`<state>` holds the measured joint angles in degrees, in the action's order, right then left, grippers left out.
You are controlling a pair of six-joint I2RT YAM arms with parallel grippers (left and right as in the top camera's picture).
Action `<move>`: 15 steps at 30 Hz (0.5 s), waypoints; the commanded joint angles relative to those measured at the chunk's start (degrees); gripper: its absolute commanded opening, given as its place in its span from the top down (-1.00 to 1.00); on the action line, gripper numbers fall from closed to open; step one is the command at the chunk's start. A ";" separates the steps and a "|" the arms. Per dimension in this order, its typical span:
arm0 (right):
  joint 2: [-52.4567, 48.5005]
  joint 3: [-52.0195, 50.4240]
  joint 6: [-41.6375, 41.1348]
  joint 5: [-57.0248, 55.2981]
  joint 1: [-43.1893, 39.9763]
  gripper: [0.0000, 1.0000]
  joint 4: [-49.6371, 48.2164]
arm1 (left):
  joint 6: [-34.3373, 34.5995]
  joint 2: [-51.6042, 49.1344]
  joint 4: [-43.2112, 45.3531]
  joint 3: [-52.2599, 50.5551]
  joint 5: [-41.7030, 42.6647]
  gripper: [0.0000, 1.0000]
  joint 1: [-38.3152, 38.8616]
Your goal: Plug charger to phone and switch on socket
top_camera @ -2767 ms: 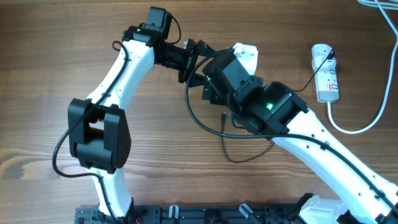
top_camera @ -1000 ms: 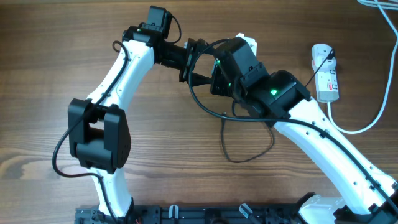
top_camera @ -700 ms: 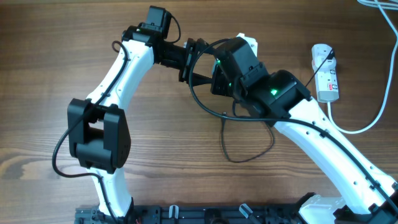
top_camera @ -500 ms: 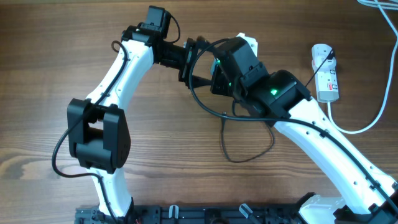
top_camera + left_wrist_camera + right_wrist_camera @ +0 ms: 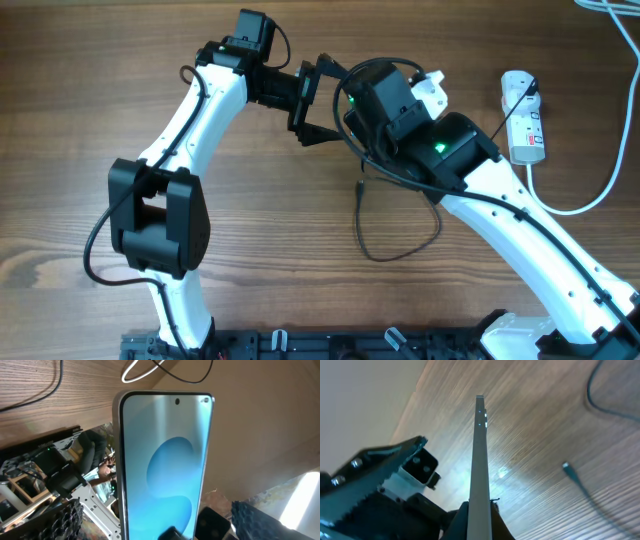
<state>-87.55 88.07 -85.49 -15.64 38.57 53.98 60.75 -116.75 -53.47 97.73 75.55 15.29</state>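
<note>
The phone (image 5: pixel 165 465), cyan screen lit, stands upright in front of the left wrist camera. My left gripper (image 5: pixel 160 527) is open, its pads (image 5: pixel 55 520) spread wide on either side of the phone and not touching it. In the right wrist view the phone (image 5: pixel 480 455) shows edge-on, with my right gripper (image 5: pixel 480 512) shut on its lower end. The charger (image 5: pixel 400 250) lies looped on the table, its plug tip (image 5: pixel 358 186) free below both grippers. The socket (image 5: pixel 523 118) rests at the far right. My left gripper (image 5: pixel 318 100) faces the right wrist.
A thick white cord (image 5: pixel 600 190) curves from the socket along the right edge. The black cable loop lies on the wooden table (image 5: pixel 100 100) in front of the right arm. The two arms almost meet at the table's upper middle.
My left gripper has spread its jaws wide and let go of the phone. The right gripper has closed on the phone.
</note>
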 commanded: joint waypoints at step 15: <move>5.92 0.70 -25.59 0.55 0.02 0.91 -0.37 | 4.70 1.51 0.15 0.96 7.61 -0.54 -0.20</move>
<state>-82.59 88.07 -108.05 -14.81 38.57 53.65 64.84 -116.73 -53.41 97.89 79.11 15.29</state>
